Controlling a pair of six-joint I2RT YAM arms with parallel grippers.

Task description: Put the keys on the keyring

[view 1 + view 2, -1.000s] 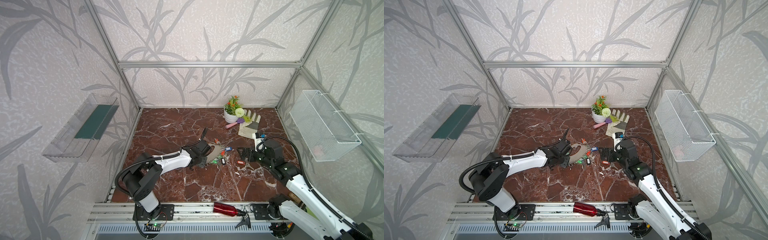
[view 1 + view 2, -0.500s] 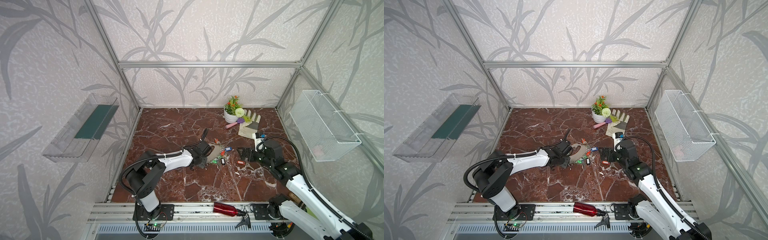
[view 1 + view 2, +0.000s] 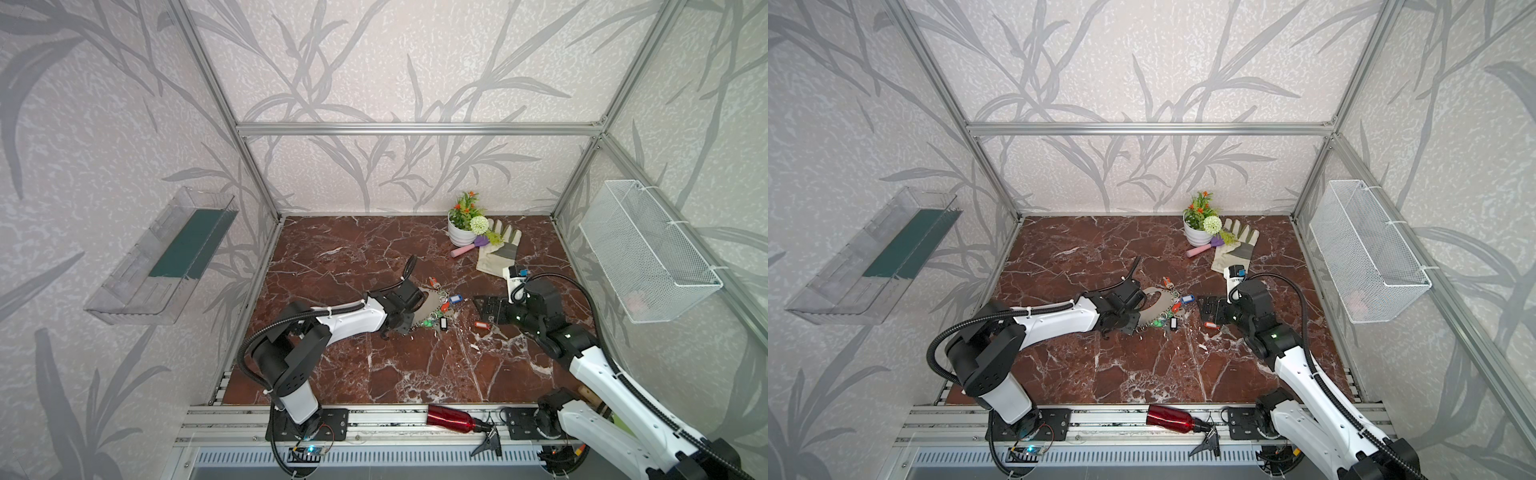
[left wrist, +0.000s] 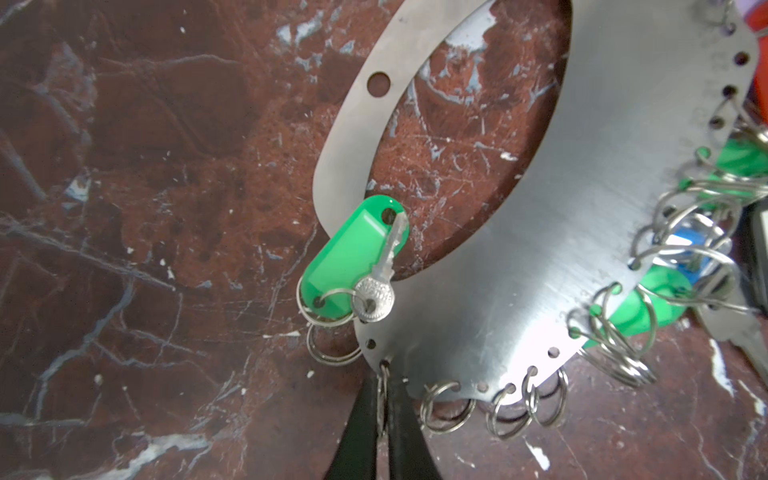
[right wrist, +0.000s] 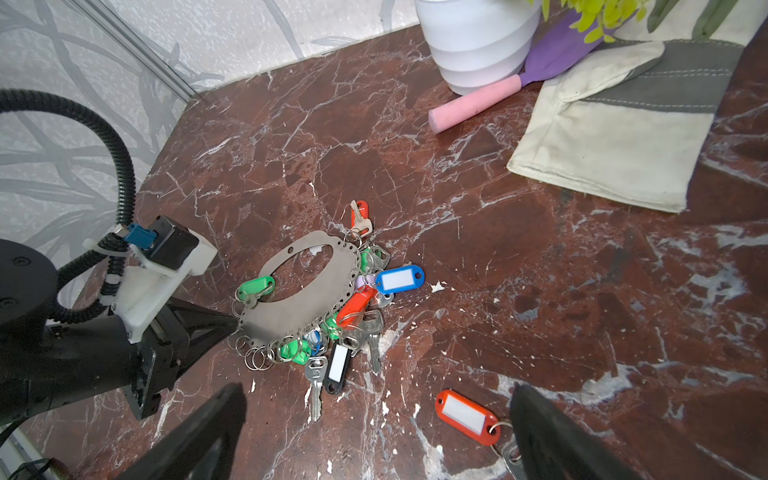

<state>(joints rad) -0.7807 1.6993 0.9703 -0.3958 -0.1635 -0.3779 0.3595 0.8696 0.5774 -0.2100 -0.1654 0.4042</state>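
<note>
Left gripper (image 4: 383,401) is clamped on one thin split ring (image 4: 381,390) at the rim of the keyring (image 4: 540,257); its two black fingers (image 4: 359,432) meet around the wire. Right gripper (image 5: 379,390) hangs spread wide, holding nothing, low over the red marble tabletop (image 3: 374,374).

On that tabletop is the keyring, a flat grey metal oval with a big oval cut-out. It lies flat near the middle, between the two arms in both top views. Silver rings and green, blue, black and red tags crowd its edge. Apart from it, on the right arm's side, lies the loose key (image 5: 467,415). It has a red-orange tag, white label window up, and its small ring and metal blade are partly hidden beside one finger of the right gripper.

The step in hand looks like steadying a ring to receive that key. Keep your left pinch firm and the plate flat, so the pile does not drag. Close your right gripper across the tag's long sides, leaving its small ring free to thread. The wire is thin and may slip.
</note>
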